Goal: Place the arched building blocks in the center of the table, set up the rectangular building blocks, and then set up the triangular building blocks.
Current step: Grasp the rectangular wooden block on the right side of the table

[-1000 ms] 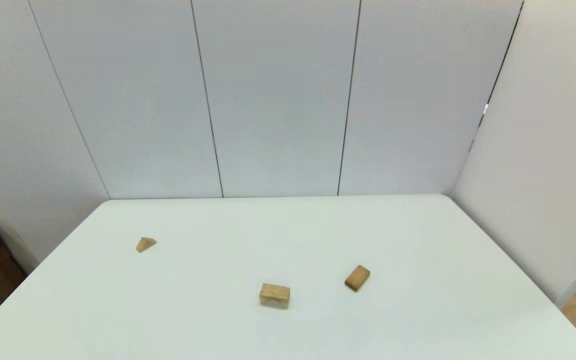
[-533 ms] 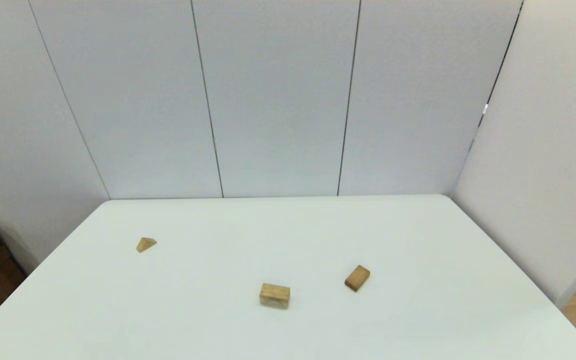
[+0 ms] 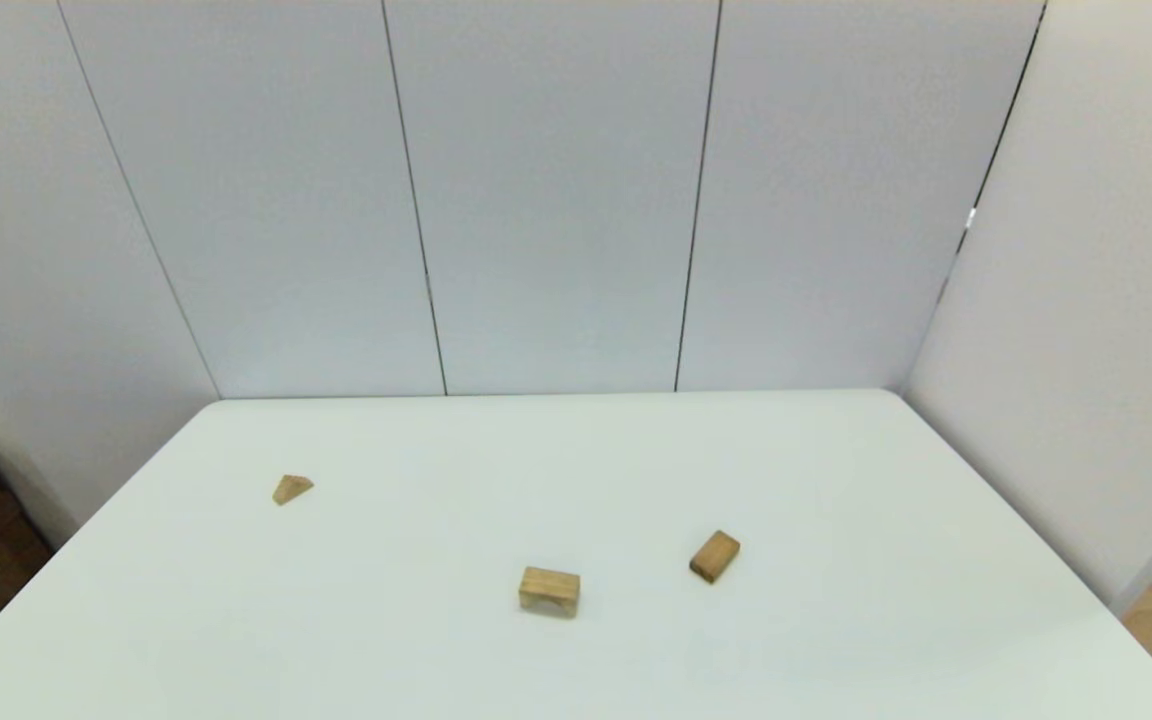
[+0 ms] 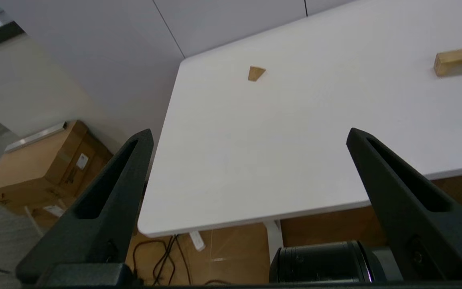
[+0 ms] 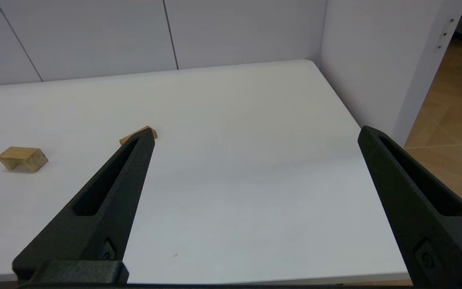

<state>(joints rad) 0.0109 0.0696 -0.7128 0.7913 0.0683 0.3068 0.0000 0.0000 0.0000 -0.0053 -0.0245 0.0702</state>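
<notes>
Left gripper (image 4: 249, 134), fingers spread wide and empty, hangs off the near left corner of the table (image 3: 836, 640). Going rightward across the tabletop: the triangular block (image 3: 291, 489) lies far left, the arched block (image 3: 549, 590) stands on its legs near the middle, the rectangular block (image 3: 714, 556) lies flat just right of it. Right gripper (image 5: 255, 138), likewise wide apart, waits before the near right edge.

The head camera looks forward and down across the table (image 3: 836, 620), while both wrist cameras sit low beyond its near edge, apparently just off the corners, all three sharing the arched block (image 3: 549, 590).
</notes>
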